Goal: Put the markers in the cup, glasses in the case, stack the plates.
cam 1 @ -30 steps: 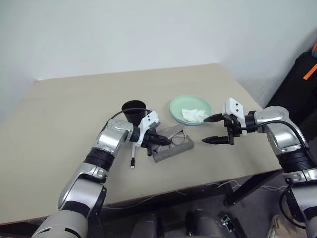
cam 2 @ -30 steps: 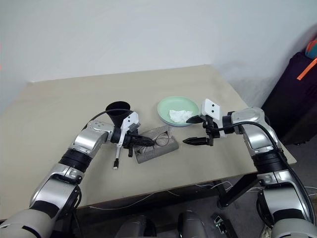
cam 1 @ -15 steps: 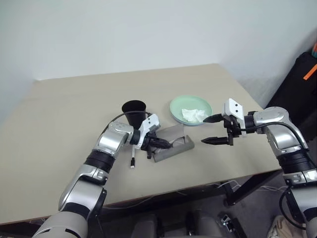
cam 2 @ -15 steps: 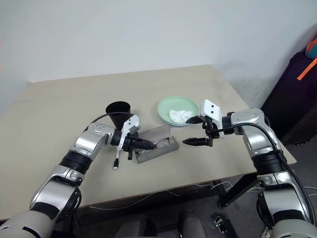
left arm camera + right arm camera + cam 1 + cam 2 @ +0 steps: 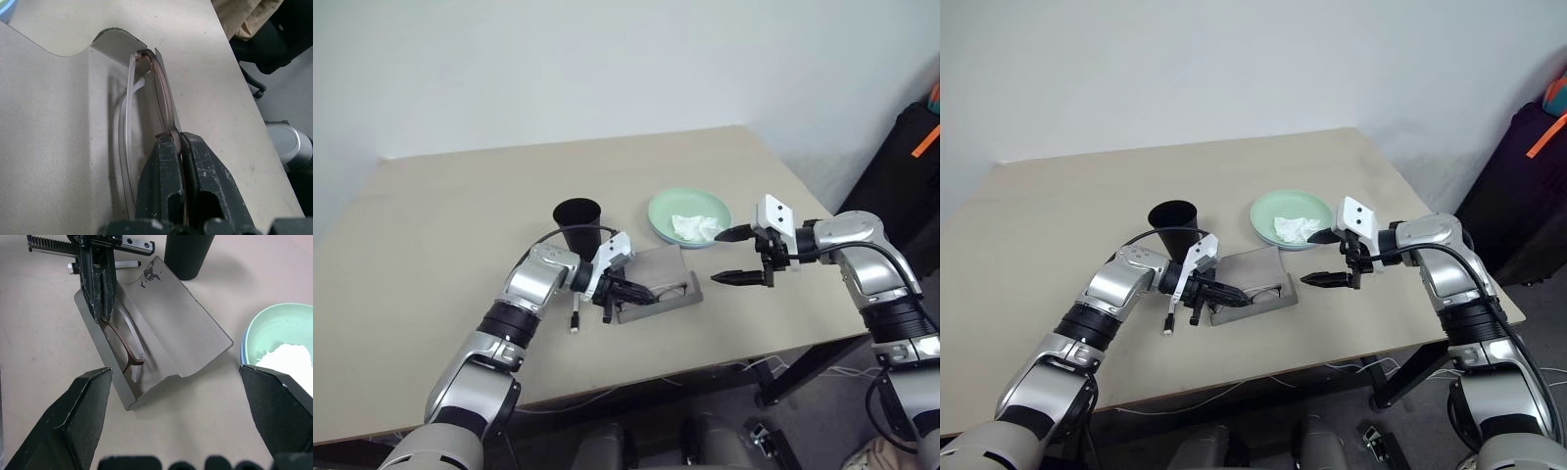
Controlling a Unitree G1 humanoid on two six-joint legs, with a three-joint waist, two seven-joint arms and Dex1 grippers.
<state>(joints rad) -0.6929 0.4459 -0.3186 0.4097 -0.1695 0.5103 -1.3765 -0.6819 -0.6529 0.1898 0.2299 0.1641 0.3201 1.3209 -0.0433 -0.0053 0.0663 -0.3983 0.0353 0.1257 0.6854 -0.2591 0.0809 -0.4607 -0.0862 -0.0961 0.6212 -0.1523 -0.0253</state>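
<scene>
L claw (image 5: pixel 1234 294) shut on glasses (image 5: pixel 1258 292) in open case (image 5: pixel 1253 279); R claw (image 5: pixel 1320 258) open.

Beige table (image 5: pixel 440 245); crumpled white tissue (image 5: pixel 695 227); black case (image 5: pixel 901 166) with orange strap beside table.

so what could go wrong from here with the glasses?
1. The left end effector is shut on the glasses at the bridge, inside the open case; pulling away unopened could drag them out.
2. The case lies free on the table; a nudge could slide it into the black-capped marker.
</scene>
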